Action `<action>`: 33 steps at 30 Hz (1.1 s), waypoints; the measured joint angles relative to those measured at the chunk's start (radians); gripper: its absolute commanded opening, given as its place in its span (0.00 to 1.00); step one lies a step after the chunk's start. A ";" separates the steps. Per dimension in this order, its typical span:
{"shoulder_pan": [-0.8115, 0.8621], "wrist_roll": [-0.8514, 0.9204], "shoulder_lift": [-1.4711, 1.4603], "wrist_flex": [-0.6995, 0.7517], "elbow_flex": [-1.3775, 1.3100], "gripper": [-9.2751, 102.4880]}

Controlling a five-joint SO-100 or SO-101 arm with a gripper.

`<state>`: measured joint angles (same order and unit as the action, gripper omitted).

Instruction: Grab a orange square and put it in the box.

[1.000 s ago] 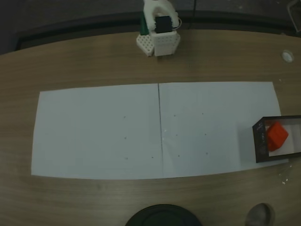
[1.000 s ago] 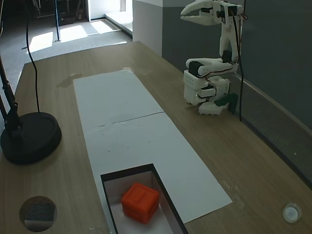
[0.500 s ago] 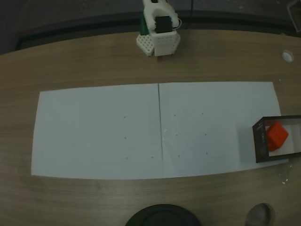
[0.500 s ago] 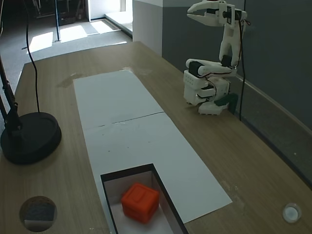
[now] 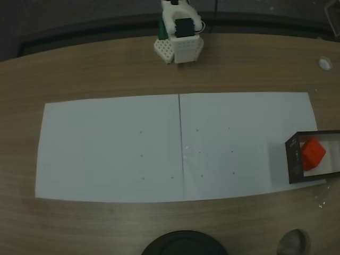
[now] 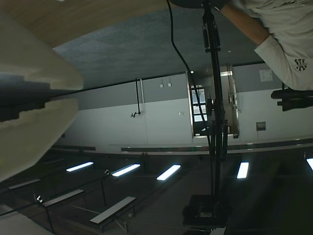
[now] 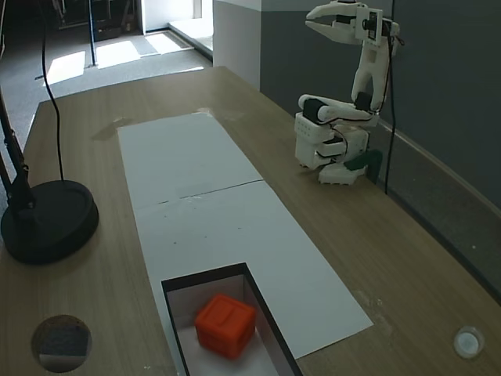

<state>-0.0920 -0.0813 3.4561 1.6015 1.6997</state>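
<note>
Orange square (image 7: 225, 326) is sitting inside the box (image 7: 205, 276), down at the near end of the white paper (image 7: 211, 211) in a fixed view; in a fixed view from above it (image 5: 312, 153) is lying in the box (image 5: 294, 157) at the right edge of the paper (image 5: 117, 149). Nothing is touching it. Arm is folding up over its base (image 7: 329, 149) at the far side of the worktop (image 7: 407, 266), well apart from the box. Pincer (image 7: 322, 19) is hanging high in the air, jaws parted, gripping nothing. Wrist view is pointing away into the room, two pale fingers (image 6: 29, 117) showing at left. Round black stand base (image 7: 47, 221) is resting on the worktop beside the paper.
</note>
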 measured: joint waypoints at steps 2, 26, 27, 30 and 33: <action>0.000 0.000 0.000 -0.005 0.000 0.08; 0.202 0.100 0.000 -0.698 1.088 0.08; 0.204 0.110 0.000 -0.707 1.114 0.08; 0.212 0.112 0.000 -0.716 1.181 0.08; 0.209 0.112 0.000 -0.716 1.223 0.08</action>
<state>0.1166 0.0307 3.4561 0.8851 2.9222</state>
